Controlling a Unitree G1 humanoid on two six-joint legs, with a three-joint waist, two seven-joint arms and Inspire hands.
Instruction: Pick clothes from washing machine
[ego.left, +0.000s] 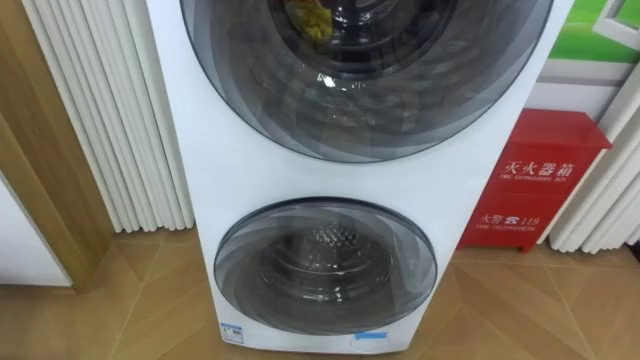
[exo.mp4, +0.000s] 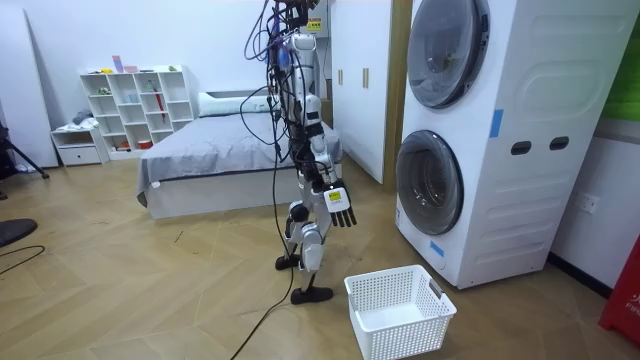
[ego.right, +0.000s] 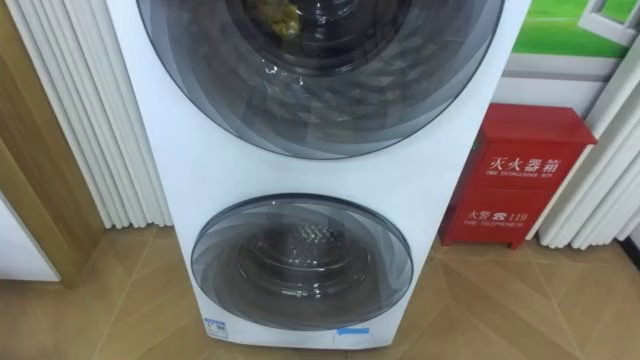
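**A:** In the left eye view, where are the clothes?

**B:** A yellowish crumpled cloth (ego.left: 305, 20) lies behind the upper round dark-glass door (ego.left: 400, 100) of the white stacked washing machine (ego.left: 200, 150), at the top edge of the picture. That door looks closed, so I judge it has to be opened before anything can be picked.

**A:** And lower down?

**B:** The lower round glass door (ego.left: 325, 265) shows a bare metal drum with no cloth I can make out. A red metal cabinet (ego.left: 540, 180) stands just beside the machine on the right and white ribbed panels (ego.left: 110, 110) on the left, both clear of the doors.

**A:** What does the room view add?

**B:** The robot stands on the wooden floor (exo.mp4: 150, 280) facing the machine, well apart from it. The right robot hand (exo.mp4: 340, 205), as I read it from the body, hangs with fingers straight and released, holding nothing. A white plastic lattice basket (exo.mp4: 405, 338) sits on the floor off to one side of the machine's front, likely placed to receive the clothes. A grey bed (exo.mp4: 220, 160) and a white cube shelf (exo.mp4: 140, 105) stand behind.

**A:** The right eye view?

**B:** The same front, cloth up top.
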